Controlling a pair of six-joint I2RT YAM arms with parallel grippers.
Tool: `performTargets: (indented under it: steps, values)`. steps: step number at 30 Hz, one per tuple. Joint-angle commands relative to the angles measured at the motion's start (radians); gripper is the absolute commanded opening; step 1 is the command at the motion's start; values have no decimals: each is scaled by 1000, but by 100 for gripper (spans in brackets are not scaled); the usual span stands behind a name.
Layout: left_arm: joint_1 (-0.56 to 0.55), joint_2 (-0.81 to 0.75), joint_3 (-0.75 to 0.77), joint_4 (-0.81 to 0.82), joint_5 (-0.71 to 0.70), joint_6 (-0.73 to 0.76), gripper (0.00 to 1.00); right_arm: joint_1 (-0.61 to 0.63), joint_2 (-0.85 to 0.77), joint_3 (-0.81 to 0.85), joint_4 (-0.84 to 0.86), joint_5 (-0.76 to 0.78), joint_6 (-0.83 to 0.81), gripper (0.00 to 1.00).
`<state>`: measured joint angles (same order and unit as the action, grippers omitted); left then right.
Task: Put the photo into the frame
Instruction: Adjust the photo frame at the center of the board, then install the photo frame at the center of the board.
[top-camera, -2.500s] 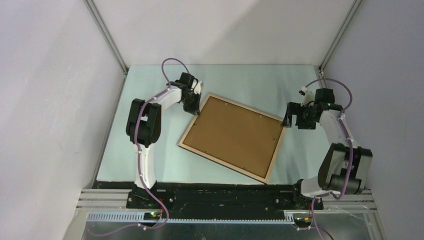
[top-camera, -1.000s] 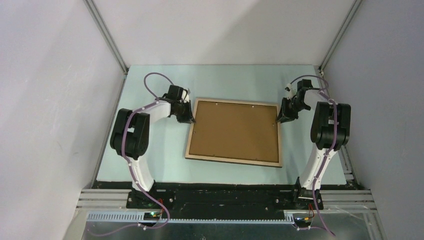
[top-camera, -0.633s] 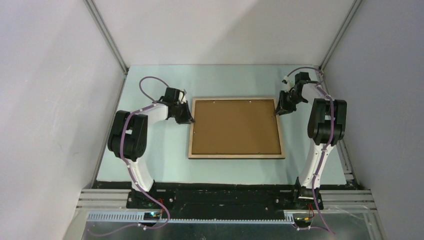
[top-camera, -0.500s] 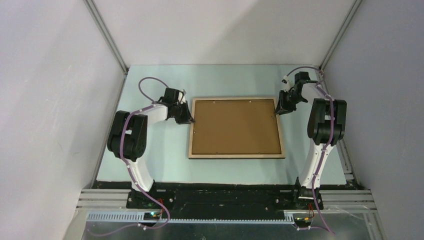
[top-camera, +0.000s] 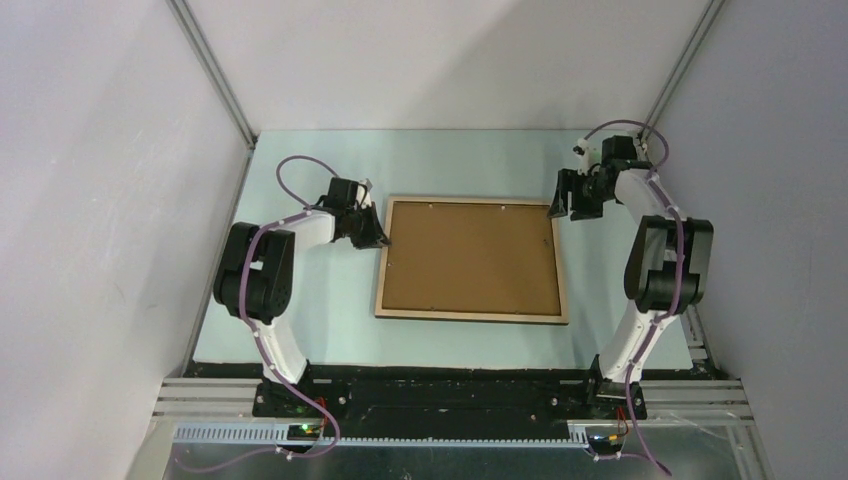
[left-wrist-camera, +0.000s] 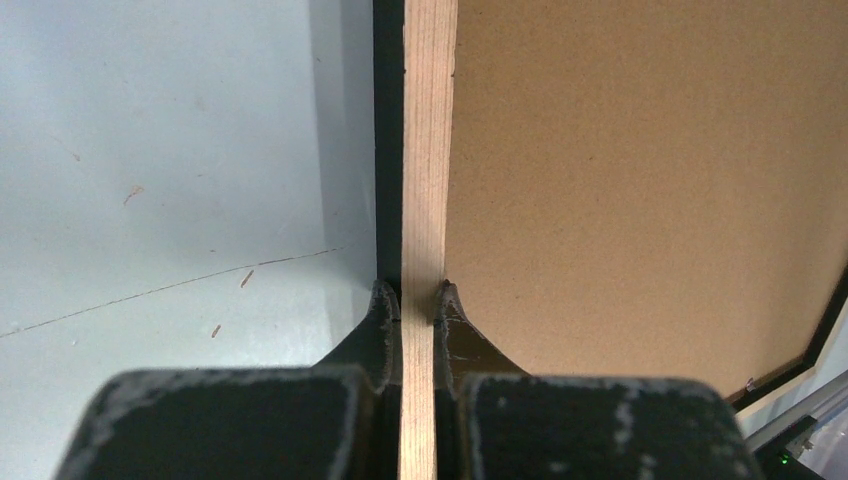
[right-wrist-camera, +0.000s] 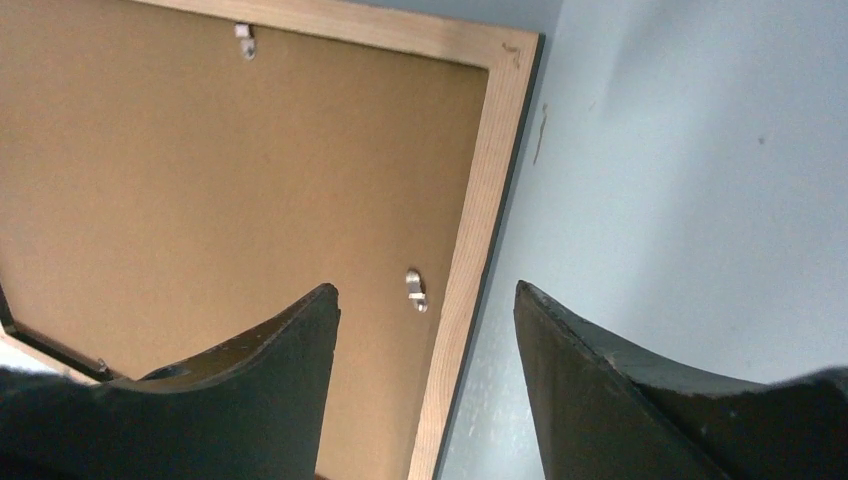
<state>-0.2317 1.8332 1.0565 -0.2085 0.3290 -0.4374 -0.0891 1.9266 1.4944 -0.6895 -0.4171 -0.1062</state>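
The frame (top-camera: 470, 316) lies back side up on the table, a light-wood rim around a brown hardboard backing panel (top-camera: 468, 256). My left gripper (top-camera: 381, 243) is shut on the frame's left rail near the far corner. In the left wrist view its jaws (left-wrist-camera: 418, 292) pinch the wooden rail (left-wrist-camera: 428, 150). My right gripper (top-camera: 556, 208) hovers open at the far right corner. In the right wrist view its fingers (right-wrist-camera: 425, 288) straddle the right rail (right-wrist-camera: 488, 180) without touching it. The photo is out of view.
The pale mat (top-camera: 300, 300) covers the table between grey walls, with slanted metal posts (top-camera: 215, 75) at the back corners. Small metal clips (right-wrist-camera: 415, 290) sit along the backing's edge. A black strip (top-camera: 450, 385) marks the near table edge.
The frame has turned from tilted to square with the table. My right gripper has let go of the right rail, opened and lifted slightly back. The left gripper keeps its hold.
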Motion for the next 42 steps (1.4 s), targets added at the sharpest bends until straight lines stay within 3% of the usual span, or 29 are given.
performTargets:
  steps: [1,11,22,42]
  values:
    - [-20,28,-58,-91,11,-11,0,-6,-128,-93,38,-16,-6,70]
    - [-20,40,-51,-81,14,-12,0,16,-176,-262,78,43,3,71]
    - [-20,43,-43,-81,24,-4,0,65,-94,-249,124,181,10,67]
    - [-18,44,-36,-81,34,-3,0,119,-17,-182,123,196,23,56]
